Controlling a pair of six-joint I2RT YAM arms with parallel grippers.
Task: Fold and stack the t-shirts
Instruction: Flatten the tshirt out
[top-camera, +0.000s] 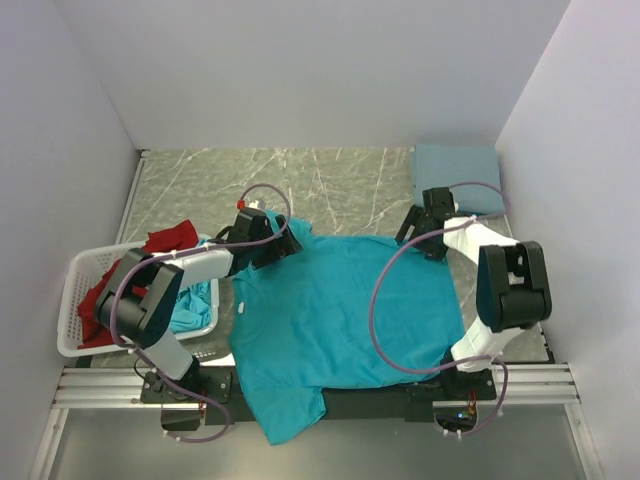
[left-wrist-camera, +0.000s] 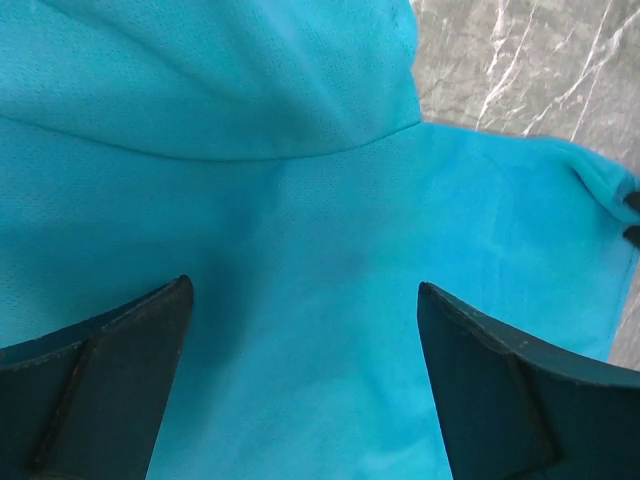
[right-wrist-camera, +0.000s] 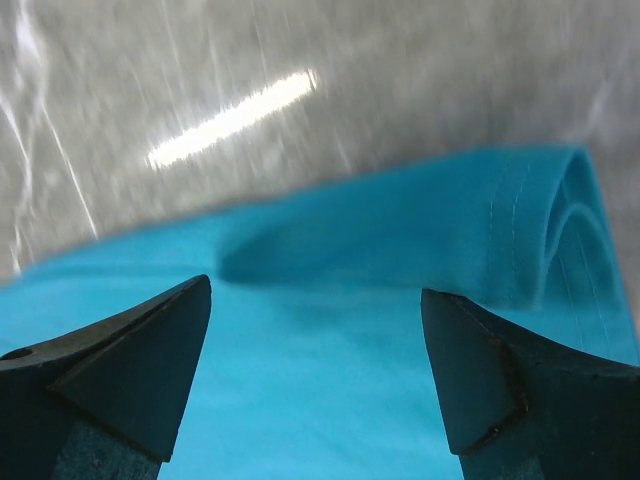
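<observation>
Teal shirt (top-camera: 340, 310) lies spread on the worktop (top-camera: 340, 185), its near part overhanging the edge. Thin, limp, light; likely to sag, so pinch at hems or corners. Left gripper (left-wrist-camera: 305, 290) and right gripper (right-wrist-camera: 315, 285) hang wide open and empty over its far edge. Folded grey-blue shirt (top-camera: 455, 172) far right.

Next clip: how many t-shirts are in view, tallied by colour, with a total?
Teal: 2 (spread teal shirt; crumpled teal shirt in the basket)
Red: 1 (red shirt, in the basket)
Grey-blue: 1 (grey-blue shirt, folded, far right corner)
Total: 4 in view; the basket could hide more.
</observation>
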